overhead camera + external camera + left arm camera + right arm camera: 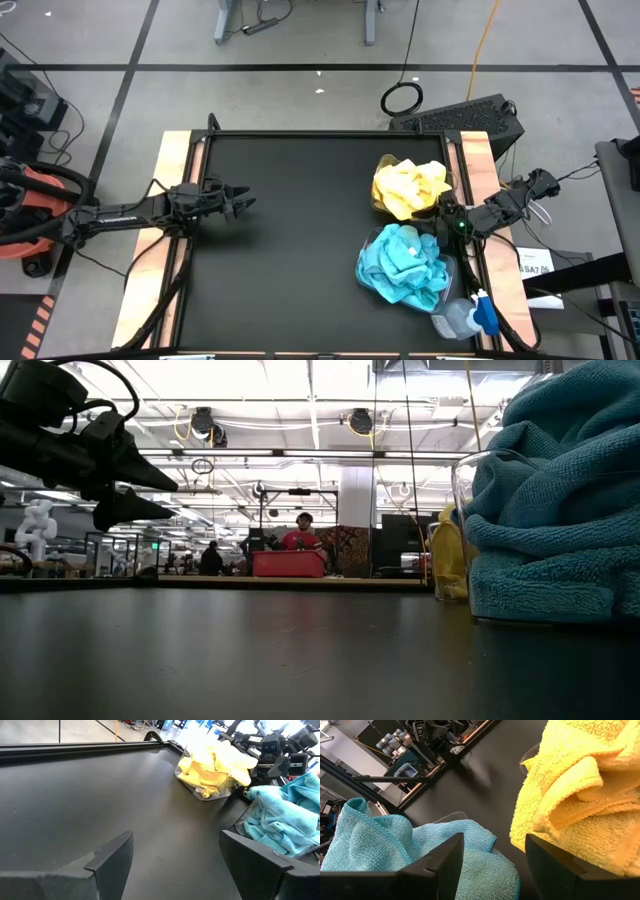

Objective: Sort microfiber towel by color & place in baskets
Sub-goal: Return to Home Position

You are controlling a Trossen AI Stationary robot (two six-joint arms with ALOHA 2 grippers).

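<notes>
Matte black desk (300,250) in a bright, open workshop (330,470). The left claw (248,204) and right claw (443,222) hang spread, empty.

Both bins (204,794) (mostly) under cloths (405,262)
</notes>
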